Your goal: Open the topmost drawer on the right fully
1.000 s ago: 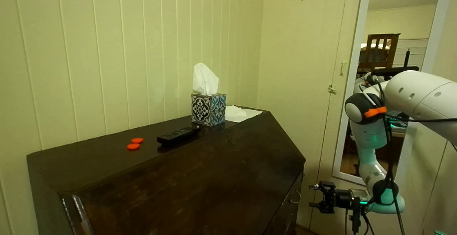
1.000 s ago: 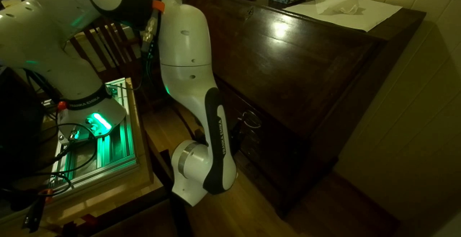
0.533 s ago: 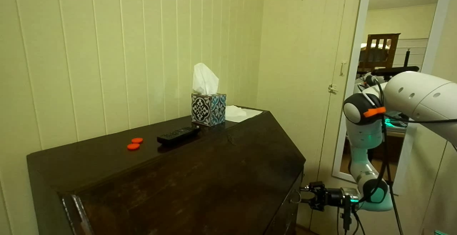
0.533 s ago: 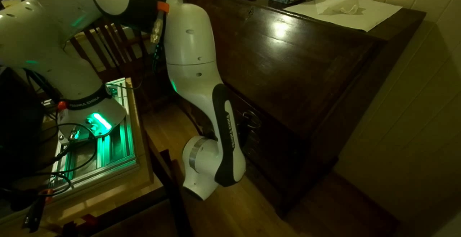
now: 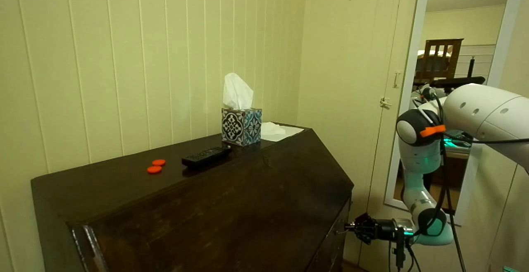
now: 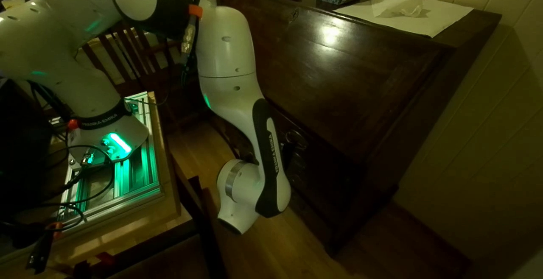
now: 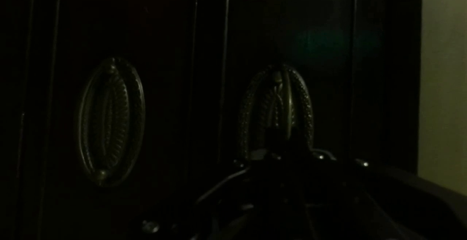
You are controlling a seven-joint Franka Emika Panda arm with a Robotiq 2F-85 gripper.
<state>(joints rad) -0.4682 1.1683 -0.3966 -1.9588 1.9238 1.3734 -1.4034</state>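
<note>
- The top right drawer (image 7: 262, 21) is at the right end of the dark wooden bench (image 5: 99, 185), just below the slanted lid (image 5: 227, 206); it looks closed, though the light there is poor.
- Its front faces the arm (image 6: 229, 46). The drawer's long axis lies level along the bench's front; the wrist view is turned on its side, so there it runs up and down.
- The oval handle (image 7: 276, 110) has its long axis in line with the drawer's, nearly upright in the wrist view. Its bail (image 7: 289, 108) stands out toward the gripper (image 5: 348, 225).
- The jaws are drawn together, pinching the handle by the bail; the tips themselves are very dark. The gripper hides the handle's lower part in the wrist view.
- In an exterior view the gripper reaches level to the bench, pointing straight at the drawer front.
- A second handle (image 7: 111, 123) sits on the neighbouring drawer front, well apart from the jaws, its long axis nearly parallel to the first.
- On top of the bench are two red discs (image 5: 155, 168), a black remote (image 5: 206, 156) lying lengthwise along the top, and a patterned tissue box (image 5: 241, 126) with a white tissue (image 5: 237, 92) standing up from it.
- Beside the box lies a white paper sheet (image 6: 441, 14) bearing a crumpled tissue (image 6: 394, 6).
- A tall mirror (image 5: 467, 24) stands behind the arm, tilted in the picture.
</note>
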